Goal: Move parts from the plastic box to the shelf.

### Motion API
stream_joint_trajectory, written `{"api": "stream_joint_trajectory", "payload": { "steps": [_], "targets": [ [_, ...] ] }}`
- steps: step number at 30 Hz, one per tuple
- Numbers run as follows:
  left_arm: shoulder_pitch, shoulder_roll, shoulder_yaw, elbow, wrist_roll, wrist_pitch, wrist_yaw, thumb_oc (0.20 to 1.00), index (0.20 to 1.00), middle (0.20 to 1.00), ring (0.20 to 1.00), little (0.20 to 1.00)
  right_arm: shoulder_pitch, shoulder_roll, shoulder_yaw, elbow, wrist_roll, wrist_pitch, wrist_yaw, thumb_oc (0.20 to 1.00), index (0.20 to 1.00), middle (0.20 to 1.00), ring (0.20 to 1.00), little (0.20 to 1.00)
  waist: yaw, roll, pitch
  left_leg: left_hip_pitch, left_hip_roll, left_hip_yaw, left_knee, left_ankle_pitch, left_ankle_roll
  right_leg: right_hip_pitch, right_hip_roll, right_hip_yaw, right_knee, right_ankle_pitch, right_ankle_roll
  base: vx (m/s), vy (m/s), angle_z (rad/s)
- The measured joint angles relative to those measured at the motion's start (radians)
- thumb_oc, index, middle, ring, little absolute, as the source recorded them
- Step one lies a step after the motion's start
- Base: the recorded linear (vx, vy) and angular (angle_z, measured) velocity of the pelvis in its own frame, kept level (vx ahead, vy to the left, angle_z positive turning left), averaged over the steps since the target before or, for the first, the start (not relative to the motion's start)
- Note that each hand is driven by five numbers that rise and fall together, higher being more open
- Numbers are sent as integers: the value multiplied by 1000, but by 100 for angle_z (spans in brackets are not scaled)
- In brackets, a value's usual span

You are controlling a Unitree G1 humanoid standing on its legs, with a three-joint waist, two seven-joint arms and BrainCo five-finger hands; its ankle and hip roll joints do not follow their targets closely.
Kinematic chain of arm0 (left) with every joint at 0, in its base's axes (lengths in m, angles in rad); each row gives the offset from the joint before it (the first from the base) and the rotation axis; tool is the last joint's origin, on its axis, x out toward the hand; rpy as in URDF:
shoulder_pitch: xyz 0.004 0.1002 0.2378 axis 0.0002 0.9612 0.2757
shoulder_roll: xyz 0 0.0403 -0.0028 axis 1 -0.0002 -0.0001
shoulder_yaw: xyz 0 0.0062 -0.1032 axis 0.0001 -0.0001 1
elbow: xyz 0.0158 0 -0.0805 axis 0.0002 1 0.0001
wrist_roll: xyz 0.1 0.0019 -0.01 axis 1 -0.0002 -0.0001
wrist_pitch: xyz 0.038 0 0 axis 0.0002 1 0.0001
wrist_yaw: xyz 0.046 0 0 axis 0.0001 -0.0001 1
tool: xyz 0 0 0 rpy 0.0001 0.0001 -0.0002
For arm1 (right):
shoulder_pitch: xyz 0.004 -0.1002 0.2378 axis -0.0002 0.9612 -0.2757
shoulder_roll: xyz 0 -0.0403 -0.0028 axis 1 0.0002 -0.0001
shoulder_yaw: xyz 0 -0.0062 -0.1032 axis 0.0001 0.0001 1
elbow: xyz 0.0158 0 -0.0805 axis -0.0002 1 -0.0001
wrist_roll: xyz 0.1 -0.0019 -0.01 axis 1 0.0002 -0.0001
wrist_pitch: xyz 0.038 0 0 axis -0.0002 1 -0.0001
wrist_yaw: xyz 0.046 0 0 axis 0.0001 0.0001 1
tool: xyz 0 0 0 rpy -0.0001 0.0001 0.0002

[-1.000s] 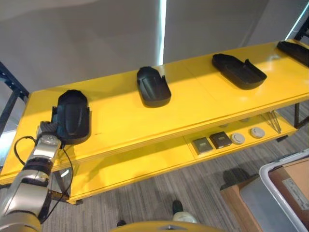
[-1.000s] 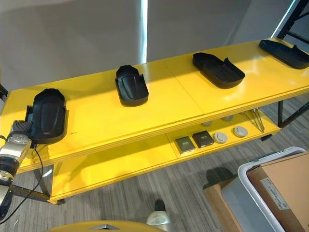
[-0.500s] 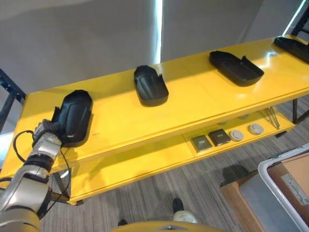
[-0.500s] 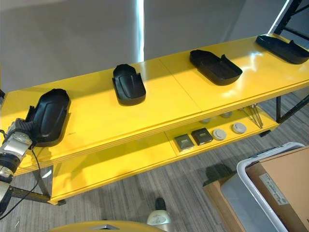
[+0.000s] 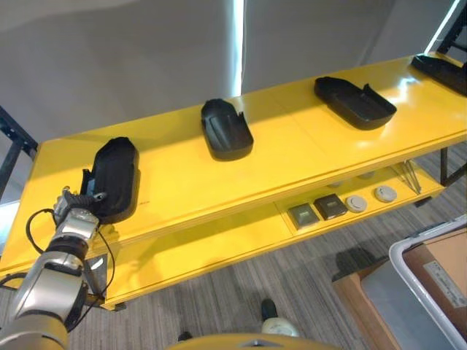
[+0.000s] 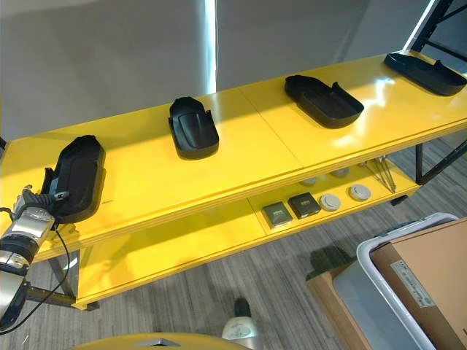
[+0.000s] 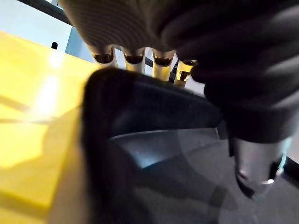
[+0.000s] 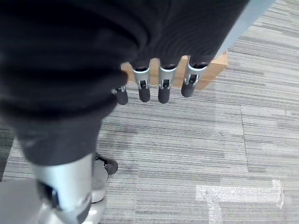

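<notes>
A black moulded part (image 5: 114,179) lies on the left end of the yellow shelf (image 5: 182,182). My left hand (image 5: 75,217) is at the part's near end, by the shelf's front edge. In the left wrist view its fingers (image 7: 134,58) run straight past the part's (image 7: 154,154) rim, and the thumb (image 7: 254,163) stands apart beside it, so the hand is open. My right hand hangs over the carpet with its fingers (image 8: 163,88) relaxed and holding nothing. The white plastic box (image 5: 416,281) stands at the lower right.
Three more black parts (image 5: 227,130) (image 5: 354,103) (image 5: 442,73) lie along the shelf top. Small square and round pieces (image 5: 328,208) sit on the lower yellow board. A cardboard box (image 5: 354,292) stands beside the plastic box. A dark rack frame (image 5: 14,138) is at the left.
The black part has turned a little on the shelf. My left hand has opened at the part's near end.
</notes>
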Motion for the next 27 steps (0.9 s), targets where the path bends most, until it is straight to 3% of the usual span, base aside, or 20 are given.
{"api": "stream_joint_trajectory", "payload": {
  "steps": [6, 12, 14, 15, 18, 20, 21, 23, 25, 27],
  "targets": [
    [12, 63, 53, -128, -17, -72, 72, 1000, 1000, 1000, 1000, 1000, 4, 0, -1, 0, -8, 0, -1, 1000, 1000, 1000, 1000, 1000, 18, -3, 2, 4, 2, -12, 0, 1, -1, 14, 0, -21, 0, 4, -3, -8, 4, 6],
    [94, 203, 110, -509, -22, -140, 81, 1000, 1000, 1000, 1000, 1000, 14, 8, -6, -2, -8, -1, -5, 1000, 1000, 1000, 1000, 1000, 61, -11, 12, 12, 5, -41, 0, 0, -3, 49, -1, -48, -1, -7, 1, -5, -2, 14],
    [126, 228, 154, -623, -38, -199, 49, 1000, 1000, 1000, 1000, 1000, 26, 13, -14, -1, -9, -4, -16, 1000, 1000, 1000, 1000, 1000, 84, -15, 15, 20, 6, -42, 0, -3, -6, 60, 0, -50, -1, -14, 1, -2, -2, 10],
    [206, 234, 242, -795, -116, -217, -52, 1000, 1000, 1000, 1000, 1000, 26, 20, -37, -5, -9, -8, -24, 1000, 1000, 1000, 1000, 1000, 106, -17, 16, 21, 5, -49, 0, -5, -8, 65, -3, -55, -1, -15, 2, -9, 2, 12],
    [361, 181, 290, -1147, -226, -263, -230, 1000, 1000, 1000, 1000, 1000, 43, 31, -81, -3, -21, -6, -24, 1000, 1000, 1000, 1000, 1000, 136, -23, 14, 21, 0, -68, 0, -5, -5, 76, -10, -77, -1, -19, 8, -6, 10, 21],
    [443, 115, 278, -1248, -266, -284, -338, 1000, 1000, 1000, 1000, 1000, 41, 31, -82, -3, -47, -8, -25, 1000, 1000, 1000, 1000, 1000, 155, -22, 11, 27, -3, -68, 0, -6, -3, 76, -13, -76, -1, -20, 9, -1, 6, 4],
    [511, 59, 271, -1251, -299, -281, -419, 1000, 1000, 1000, 1000, 1000, 30, 36, -82, -5, -48, -6, -29, 1000, 1000, 1000, 1000, 1000, 169, -19, 7, 25, -3, -70, 0, -6, -3, 77, -12, -80, -1, -19, 9, 1, 12, -6],
    [585, -36, 275, -1233, -333, -273, -477, 1000, 1000, 1000, 1000, 1000, 30, 42, -80, -3, -47, -7, -35, 1000, 1000, 1000, 1000, 1000, 166, -16, 3, 22, -3, -70, 0, -8, -4, 78, -12, -79, -1, -21, 9, 0, 3, -2],
    [670, -93, 237, -1168, -350, -270, -533, 1000, 1000, 1000, 1000, 1000, 32, 48, -77, -2, -45, -1, -36, 1000, 1000, 1000, 1000, 1000, 169, -16, 1, 25, 0, -70, 0, -6, -4, 75, -10, -79, -1, -26, 2, -7, 0, 2],
    [704, -99, 225, -1150, -352, -269, -554, 1000, 1000, 1000, 1000, 1000, 34, 46, -73, -2, -38, 5, -37, 1000, 1000, 1000, 1000, 1000, 183, -17, 1, 17, 1, -71, 0, -5, -3, 72, -9, -81, -1, -28, 3, 0, 0, 0]
  ]
}}
